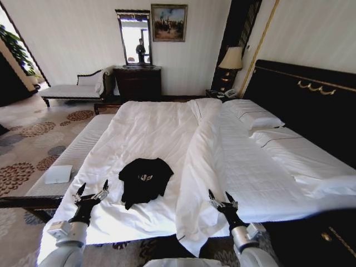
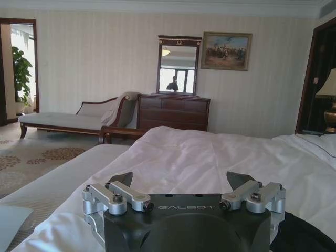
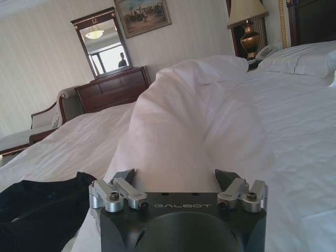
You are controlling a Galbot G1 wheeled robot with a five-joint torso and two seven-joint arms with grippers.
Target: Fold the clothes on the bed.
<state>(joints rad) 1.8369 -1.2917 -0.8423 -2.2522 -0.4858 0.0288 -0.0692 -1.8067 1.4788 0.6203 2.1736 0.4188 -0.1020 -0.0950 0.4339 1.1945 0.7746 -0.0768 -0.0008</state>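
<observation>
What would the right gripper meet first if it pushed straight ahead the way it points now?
Most likely the raised fold of white duvet. The right gripper, open, points straight at that ridge, which rises just beyond its fingertips. The black T-shirt lies off to its left, out of that line. Depth is uncertain.

T-shirt [image 1: 144, 179] is soft matt black cloth, bed [image 1: 150, 133] sheets smooth white fabric, headboard [image 1: 300, 105] glossy dark wood, left gripper [image 2: 184, 191] matt black plastic with brushed metal.

White lettering on the black T-shirt [image 1: 144, 179] too small to read; bed [image 1: 289, 167] cut off at right edge.
</observation>
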